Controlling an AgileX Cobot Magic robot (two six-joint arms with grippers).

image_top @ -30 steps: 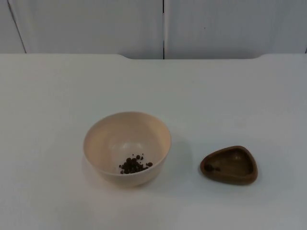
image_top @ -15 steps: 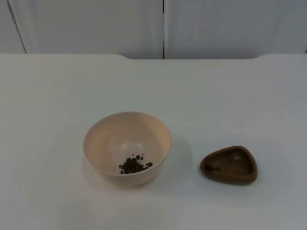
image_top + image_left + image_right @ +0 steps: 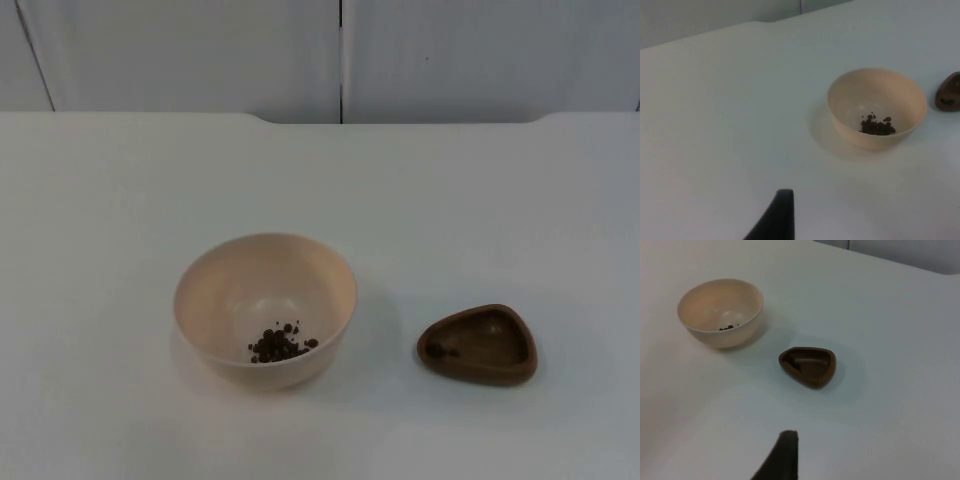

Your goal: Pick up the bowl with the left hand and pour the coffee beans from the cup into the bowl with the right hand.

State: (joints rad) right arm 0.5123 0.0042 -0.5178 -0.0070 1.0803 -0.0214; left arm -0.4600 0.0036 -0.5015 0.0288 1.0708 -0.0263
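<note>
the white tabletop [image 3: 480, 200] runs back to the grey partition wall [image 3: 200, 50]. on it stands the round cream plastic bowl [image 3: 265, 308], upright, with a small heap of dark coffee beans [image 3: 280, 345] lying low against its near inner wall. just to its right, apart from it, sits the small brown wooden cup with rounded three-cornered shape [image 3: 478, 345], upright too, with a bean or two left at one inner corner; the pour looks largely done already.

what could go wrong: if the leftover beans are to be tipped, the cup is shallow and smooth, so a grasp on its low rim may slip; the light bowl may tilt and spill its beans if lifted by one edge.

the left gripper [image 3: 777, 220] hangs well apart from the bowl, holding and touching nothing; whether it is released or clenched i cannot tell. the right gripper [image 3: 782, 457] hangs near the cup, touching nothing, and its state i cannot tell either. both arms wait back from the things.
</note>
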